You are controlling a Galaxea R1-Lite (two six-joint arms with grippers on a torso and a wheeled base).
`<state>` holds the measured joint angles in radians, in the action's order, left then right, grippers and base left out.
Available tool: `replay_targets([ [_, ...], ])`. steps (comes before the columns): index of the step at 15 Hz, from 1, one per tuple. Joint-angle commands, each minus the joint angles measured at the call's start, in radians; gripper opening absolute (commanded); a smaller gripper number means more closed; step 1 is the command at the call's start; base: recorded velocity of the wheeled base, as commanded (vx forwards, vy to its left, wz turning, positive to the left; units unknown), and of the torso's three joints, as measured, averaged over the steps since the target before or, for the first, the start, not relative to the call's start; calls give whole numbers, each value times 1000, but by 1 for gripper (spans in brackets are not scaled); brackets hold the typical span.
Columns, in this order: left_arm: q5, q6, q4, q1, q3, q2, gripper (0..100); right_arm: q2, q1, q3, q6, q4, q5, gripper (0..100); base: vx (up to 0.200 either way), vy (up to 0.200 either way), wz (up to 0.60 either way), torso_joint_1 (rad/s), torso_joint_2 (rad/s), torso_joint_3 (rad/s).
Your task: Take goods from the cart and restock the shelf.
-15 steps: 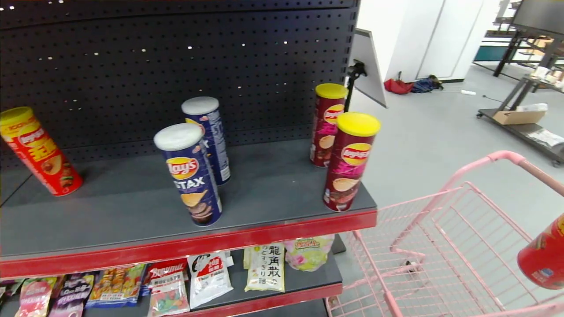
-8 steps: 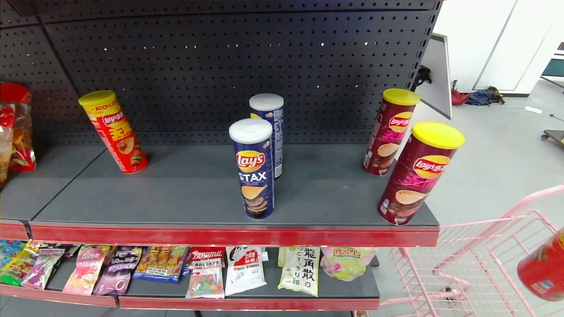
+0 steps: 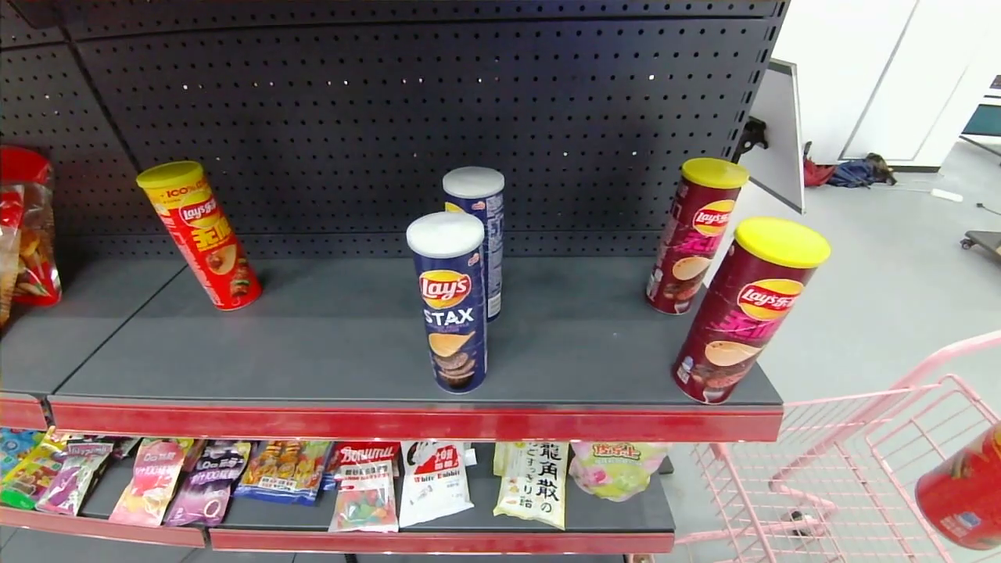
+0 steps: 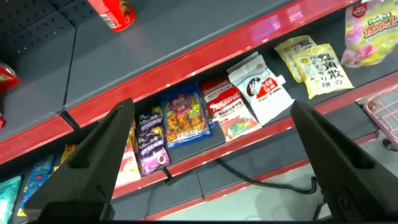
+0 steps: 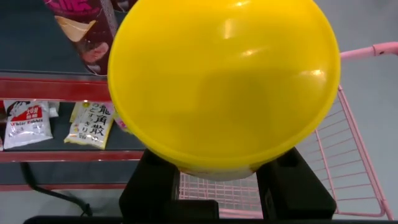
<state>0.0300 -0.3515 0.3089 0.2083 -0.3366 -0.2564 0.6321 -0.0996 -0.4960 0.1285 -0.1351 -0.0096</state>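
- The right gripper (image 5: 227,183) is clenched on a red can (image 3: 958,486). Its black fingers (image 5: 155,190) press the can from both sides just under the yellow lid (image 5: 224,81).
- That can hangs at a slant over the pink cart (image 3: 852,438), off the right end of the shelf (image 3: 313,344) and lower than the shelf board.
- The left gripper (image 4: 212,104) is spread wide with nothing between its fingers (image 4: 93,168). It hangs in front of the lower shelf (image 3: 610,508), facing the row of snack bags (image 4: 186,118) lying there.
- Nearest the held can, at the right end of the shelf, stand two maroon cans with yellow lids. The front maroon can (image 3: 747,313) is close to the front right corner, and the back maroon can (image 3: 694,234) is behind it, nearer the back panel.
- In the middle are two blue cans with white lids, one right behind the other: the front blue can (image 3: 450,301) and the back blue can (image 3: 478,227).
- At the left end a lone red can (image 3: 199,234) with a yellow lid stands near the back panel.
- Bare board lies between the lone red can and the blue pair, and again between the blue pair and the maroon pair.
- A clear bag with a red top (image 3: 23,227) sits on the next shelf section at the far left.
- The back panel (image 3: 391,102) is dark pegboard, and a white board (image 3: 778,133) sticks out from its right edge.
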Motion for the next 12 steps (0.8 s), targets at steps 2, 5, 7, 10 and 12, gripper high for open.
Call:
replay_targets([
  [2, 1, 0, 13, 0, 2, 31, 100, -2, 0, 8, 2, 0, 0, 0, 0, 200, 0, 0, 2, 0],
  [5, 1, -3, 13, 0, 4, 31, 100, -2, 0, 10, 2, 0, 0, 0, 0, 200, 0, 1, 4, 2],
  [7, -1, -3, 13, 0, 4, 31, 100, -3, 0, 11, 2, 0, 0, 0, 0, 200, 0, 2, -2, 5],
  [10, -1, -3, 13, 0, 4, 31, 100, -5, 0, 11, 2, 0, 0, 0, 0, 200, 0, 2, 5, 4],
  [12, -1, -3, 12, 0, 2, 31, 100, -14, 1, 11, 2, 0, 0, 0, 0, 200, 0, 2, -2, 2],
])
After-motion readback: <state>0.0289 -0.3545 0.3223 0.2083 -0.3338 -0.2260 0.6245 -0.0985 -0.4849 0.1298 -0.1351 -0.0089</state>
